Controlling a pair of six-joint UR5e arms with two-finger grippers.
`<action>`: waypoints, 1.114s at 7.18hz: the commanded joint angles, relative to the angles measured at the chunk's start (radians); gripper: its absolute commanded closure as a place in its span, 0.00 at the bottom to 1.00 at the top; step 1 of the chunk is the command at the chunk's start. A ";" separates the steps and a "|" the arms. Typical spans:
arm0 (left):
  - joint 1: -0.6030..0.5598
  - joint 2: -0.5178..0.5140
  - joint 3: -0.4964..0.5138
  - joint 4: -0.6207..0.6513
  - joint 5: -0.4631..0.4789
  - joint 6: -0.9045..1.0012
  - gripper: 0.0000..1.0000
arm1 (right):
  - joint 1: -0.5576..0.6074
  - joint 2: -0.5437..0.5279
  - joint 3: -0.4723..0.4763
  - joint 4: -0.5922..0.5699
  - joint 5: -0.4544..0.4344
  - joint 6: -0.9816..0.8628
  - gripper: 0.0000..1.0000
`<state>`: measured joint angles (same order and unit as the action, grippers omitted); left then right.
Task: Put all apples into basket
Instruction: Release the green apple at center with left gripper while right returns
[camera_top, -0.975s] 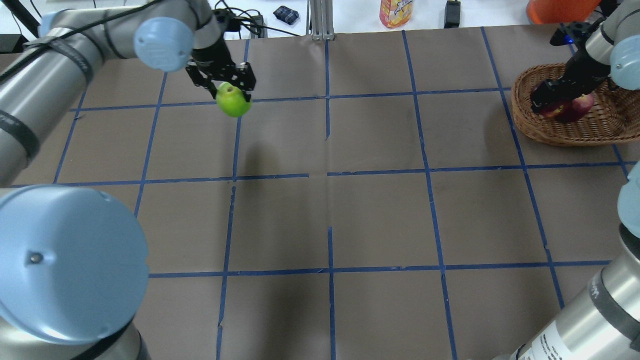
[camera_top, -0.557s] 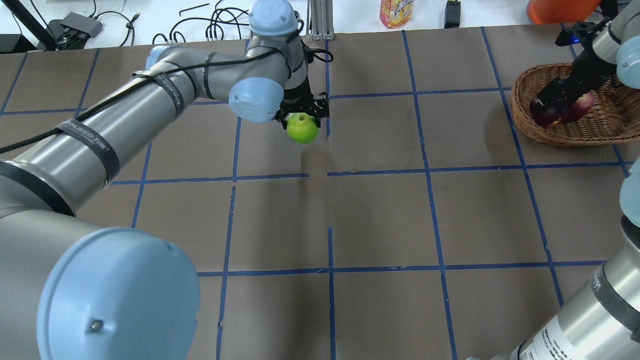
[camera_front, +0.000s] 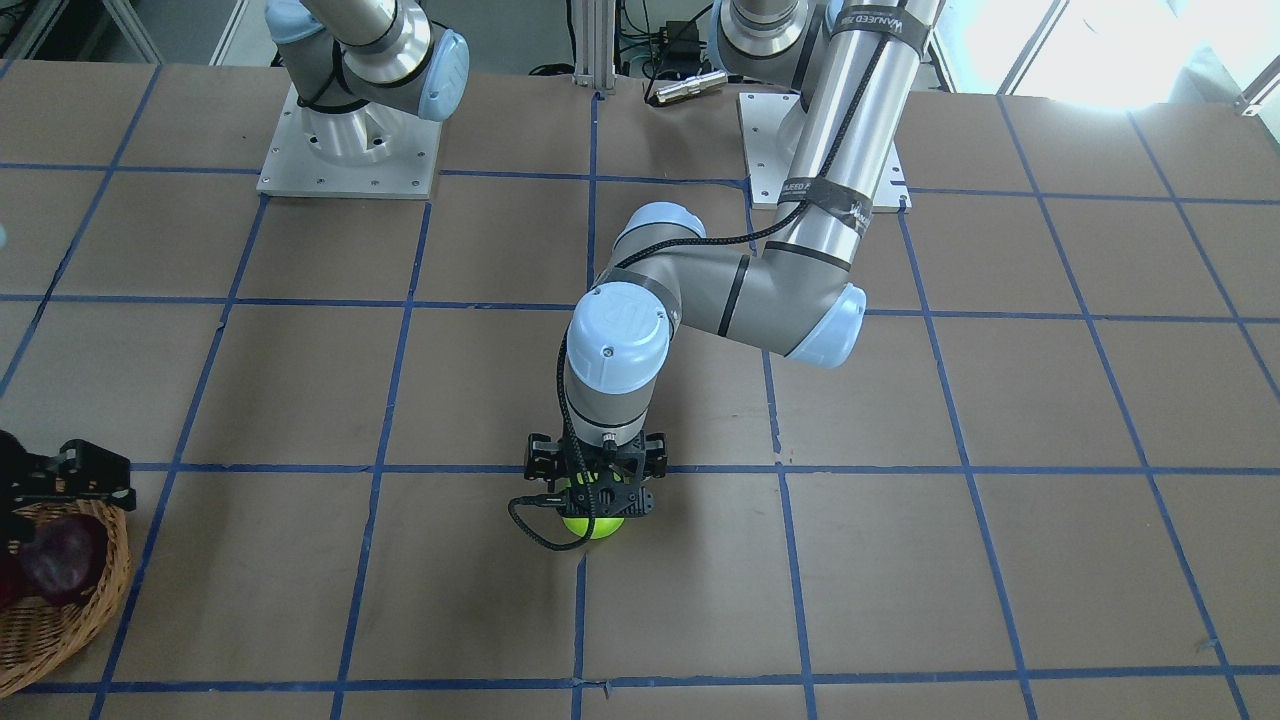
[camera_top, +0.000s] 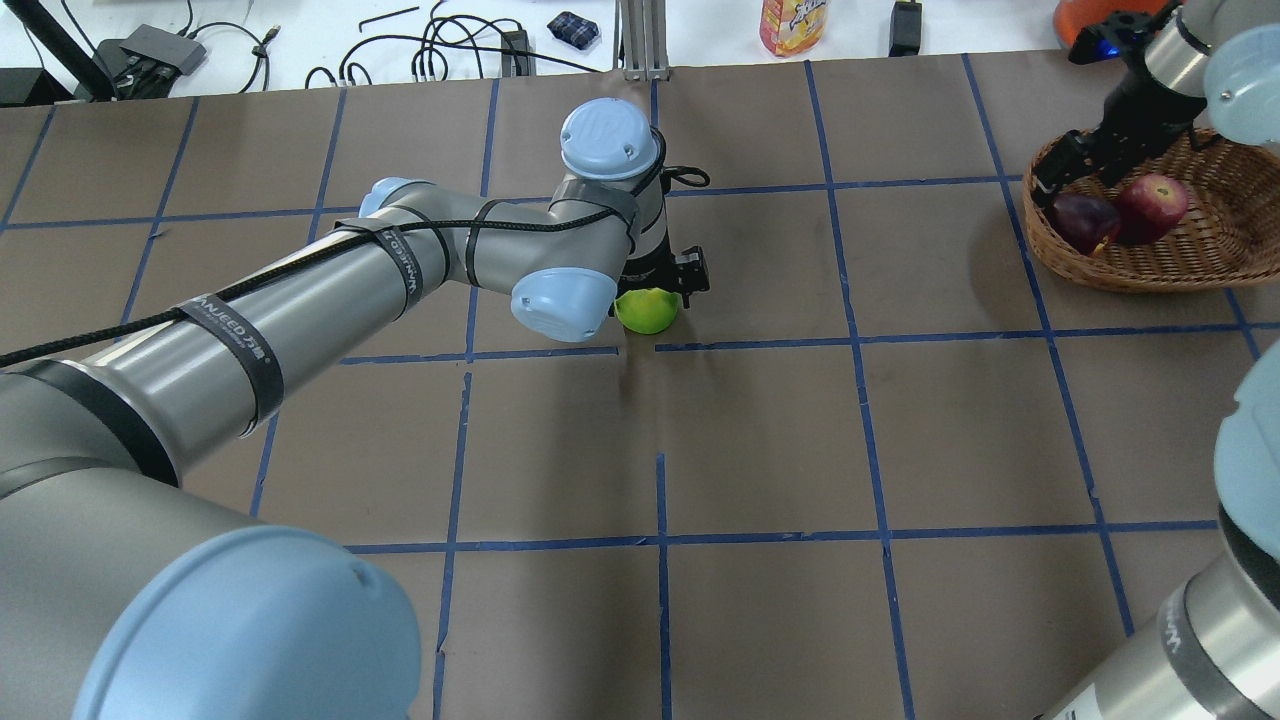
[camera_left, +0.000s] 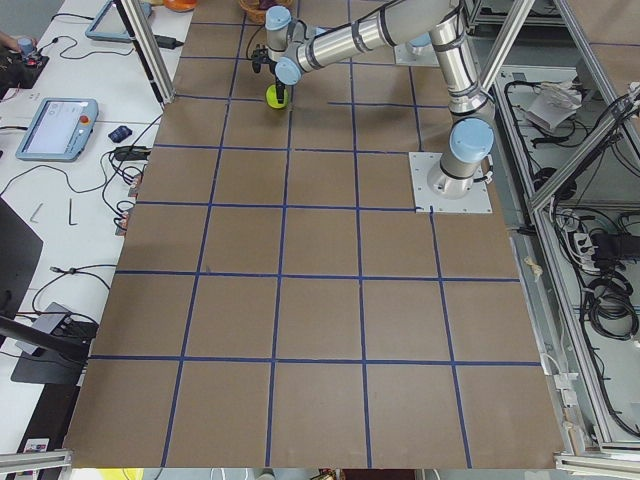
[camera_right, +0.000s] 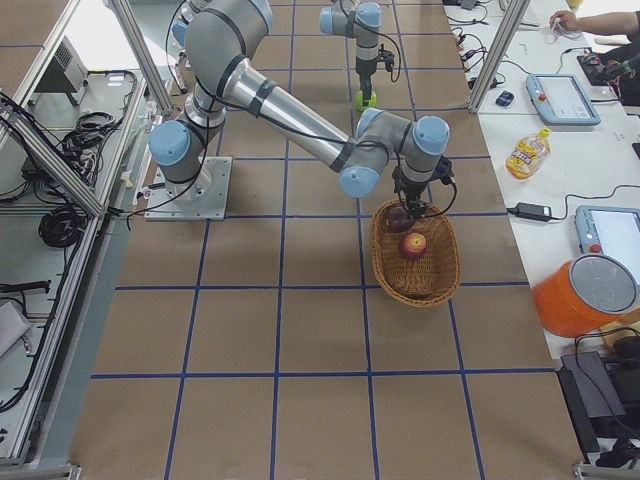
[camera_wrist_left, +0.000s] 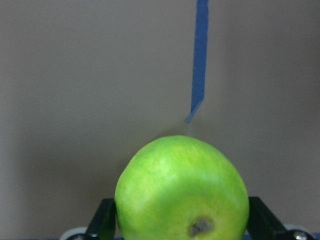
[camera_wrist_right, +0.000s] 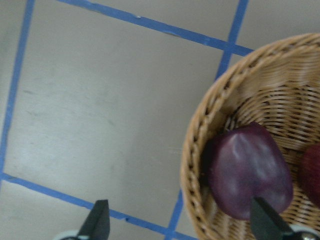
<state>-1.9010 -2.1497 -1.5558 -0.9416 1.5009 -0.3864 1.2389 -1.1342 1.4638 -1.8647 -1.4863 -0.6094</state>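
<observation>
My left gripper (camera_top: 660, 288) is opening around the lime green apple (camera_top: 647, 311) low over the table's middle. The wrist view shows the apple (camera_wrist_left: 182, 192) between both fingers. I cannot tell if it touches the table. The wicker basket (camera_top: 1150, 268) stands at the far right. In it lie the dark purple apple (camera_top: 1082, 220) and the red apple (camera_top: 1152, 198). My right gripper (camera_top: 1062, 172) is open and empty above the basket's left rim (camera_wrist_right: 197, 150), over the purple apple (camera_wrist_right: 250, 175).
Beyond the table's far edge stand a yellow drink bottle (camera_top: 792, 25), an orange container (camera_top: 1110, 20), a black adapter (camera_top: 905, 28) and cables (camera_top: 440, 50). Blue tape lines (camera_top: 660, 345) cross the brown table.
My left arm swung the green apple rightward to the table's middle and lowered it. My right gripper let go of the purple apple in the basket and drew back above the rim.
</observation>
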 joint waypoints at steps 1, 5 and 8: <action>0.168 0.063 0.068 -0.176 -0.065 0.146 0.00 | 0.187 -0.094 0.108 0.018 0.006 0.368 0.00; 0.350 0.328 0.111 -0.522 -0.006 0.478 0.00 | 0.613 -0.012 0.149 -0.297 -0.003 1.111 0.00; 0.344 0.433 0.137 -0.615 0.042 0.477 0.00 | 0.697 0.071 0.148 -0.399 -0.009 1.245 0.00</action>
<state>-1.5562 -1.7477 -1.4148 -1.5405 1.5197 0.0902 1.9178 -1.0808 1.6121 -2.2448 -1.4941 0.6152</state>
